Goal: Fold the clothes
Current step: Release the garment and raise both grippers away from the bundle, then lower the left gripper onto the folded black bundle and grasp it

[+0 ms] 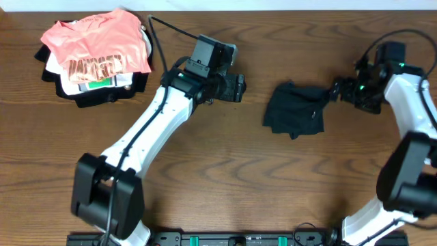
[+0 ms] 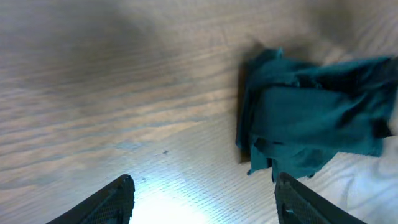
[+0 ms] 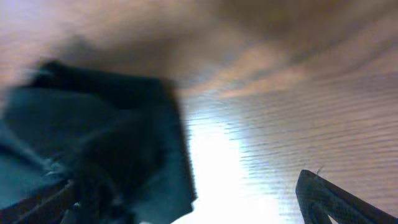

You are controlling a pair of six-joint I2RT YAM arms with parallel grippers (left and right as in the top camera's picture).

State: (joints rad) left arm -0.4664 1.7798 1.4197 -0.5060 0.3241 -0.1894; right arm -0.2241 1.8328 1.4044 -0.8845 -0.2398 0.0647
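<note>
One black garment (image 1: 295, 109) is lying in a crumpled, wrinkly heap on the wooden table (image 1: 225, 171), right of the middle and between the two arms. The left gripper (image 1: 240, 87) is hovering just to the heap's left, apart from it. In its wrist view its two fingers (image 2: 115, 200) are standing spread wide over bare wood with nothing between them, and the cloth is lying ahead of them and to the right. The right gripper (image 1: 334, 91) is sitting at the heap's upper right edge with its fingers wide apart too. Its blurred wrist view is showing dark cloth bunched beside one finger while the other is hanging over bare table; whether that first finger is touching the fabric cannot be told. Well apart, in the table's upper left corner, a stack of clothes is resting: a salmon-pink shirt (image 1: 95, 41) on top, a white folded garment (image 1: 92, 83) with a green mark under it, and dark fabric (image 1: 89, 99) at the bottom.
</note>
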